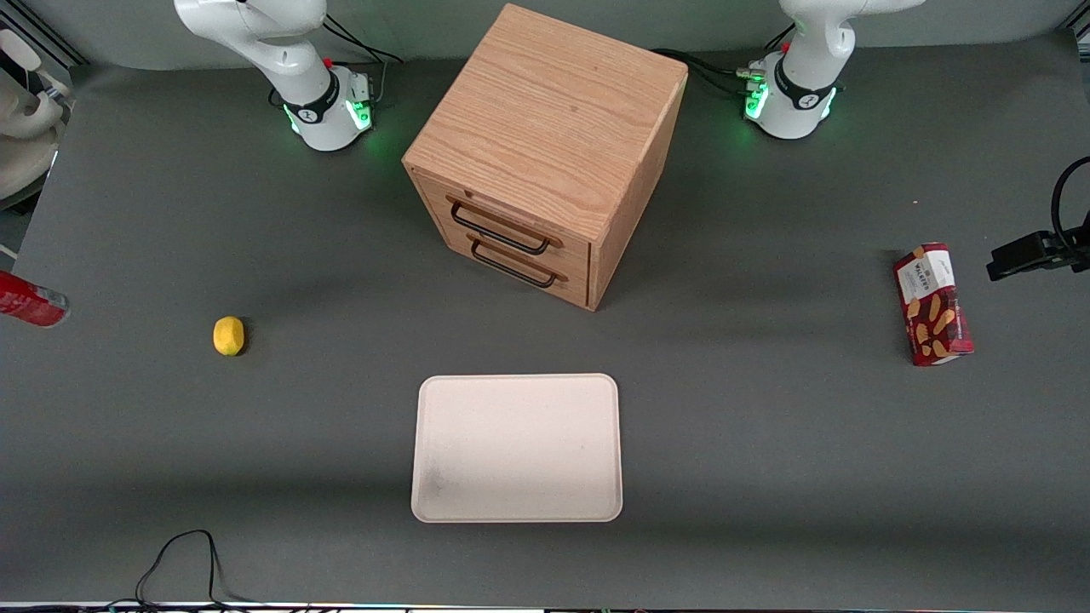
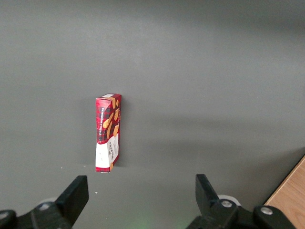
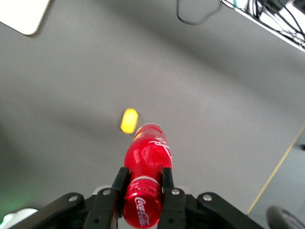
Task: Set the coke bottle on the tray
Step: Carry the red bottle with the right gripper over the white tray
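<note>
My right gripper point(image 3: 143, 174) is shut on the coke bottle point(image 3: 149, 153), a glossy red bottle. The black fingers point(image 3: 120, 180) clamp its neck just below the red cap, and the body points away from the wrist. The bottle hangs above the grey table, over the area near a lemon point(image 3: 129, 120). In the front view only the bottle's silvery-based end point(image 1: 31, 300) shows, at the working arm's end of the table; the gripper itself is outside that view. The cream-white tray point(image 1: 517, 447) lies flat near the front camera, mid-table, with nothing on it. A corner of the tray point(image 3: 20, 14) shows in the right wrist view.
A wooden two-drawer cabinet point(image 1: 545, 153) stands mid-table, farther from the front camera than the tray. The lemon point(image 1: 228, 335) lies between the bottle and the tray. A red snack box point(image 1: 932, 304) lies toward the parked arm's end. A black cable point(image 1: 183, 562) loops at the near table edge.
</note>
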